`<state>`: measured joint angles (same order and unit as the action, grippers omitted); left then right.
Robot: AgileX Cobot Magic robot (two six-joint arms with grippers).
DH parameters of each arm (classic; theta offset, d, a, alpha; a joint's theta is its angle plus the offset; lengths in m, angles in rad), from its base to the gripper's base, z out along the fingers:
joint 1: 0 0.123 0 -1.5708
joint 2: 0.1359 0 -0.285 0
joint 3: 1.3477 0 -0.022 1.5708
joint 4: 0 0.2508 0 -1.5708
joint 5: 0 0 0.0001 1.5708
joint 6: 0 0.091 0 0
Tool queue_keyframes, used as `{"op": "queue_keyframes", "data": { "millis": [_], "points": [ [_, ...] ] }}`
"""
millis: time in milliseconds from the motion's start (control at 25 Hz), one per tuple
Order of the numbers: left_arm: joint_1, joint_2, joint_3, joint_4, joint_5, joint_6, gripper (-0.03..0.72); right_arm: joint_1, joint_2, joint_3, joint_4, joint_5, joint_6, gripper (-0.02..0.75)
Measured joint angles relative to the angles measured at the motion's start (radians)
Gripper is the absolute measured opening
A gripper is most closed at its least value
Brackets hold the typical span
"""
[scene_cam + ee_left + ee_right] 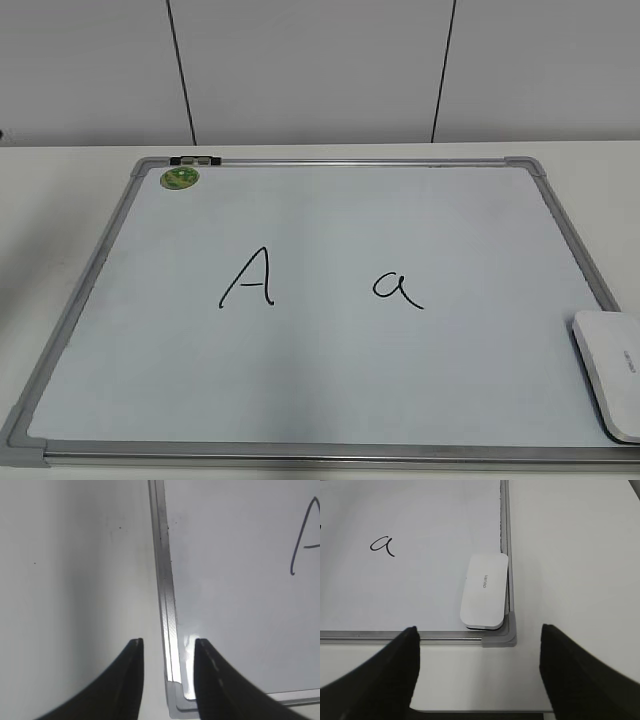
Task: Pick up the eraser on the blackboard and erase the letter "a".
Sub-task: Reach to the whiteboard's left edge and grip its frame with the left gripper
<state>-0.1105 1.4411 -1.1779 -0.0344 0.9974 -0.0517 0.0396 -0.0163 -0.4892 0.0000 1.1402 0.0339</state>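
Note:
The white eraser (610, 372) lies flat on the blackboard (330, 400) at its near right corner; it also shows in the right wrist view (484, 591). The small letter "a" (397, 288) is written right of the board's middle, and shows in the right wrist view (382, 545). My right gripper (479, 635) is open and empty, over the table just short of that corner and the eraser. My left gripper (165, 642) is open and empty, straddling the board's left frame (167, 610) near its near left corner. Neither gripper shows in the exterior view.
A taller capital "A" (248, 279) stands left of the small letter. A round green sticker (180, 178) and a dark clip (195, 160) sit at the board's far left corner. White table (60, 200) surrounds the board; a white wall stands behind.

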Motion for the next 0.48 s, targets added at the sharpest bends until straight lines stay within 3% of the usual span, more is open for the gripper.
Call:
{"op": "queue_keyframes", "data": {
  "millis": [480],
  "points": [
    [0.000, 0.287, -0.121, -0.014, -0.005, 0.000, 0.243, 0.000, 0.000, 0.000, -0.029, 0.000, 0.000, 0.555]
  ]
}}
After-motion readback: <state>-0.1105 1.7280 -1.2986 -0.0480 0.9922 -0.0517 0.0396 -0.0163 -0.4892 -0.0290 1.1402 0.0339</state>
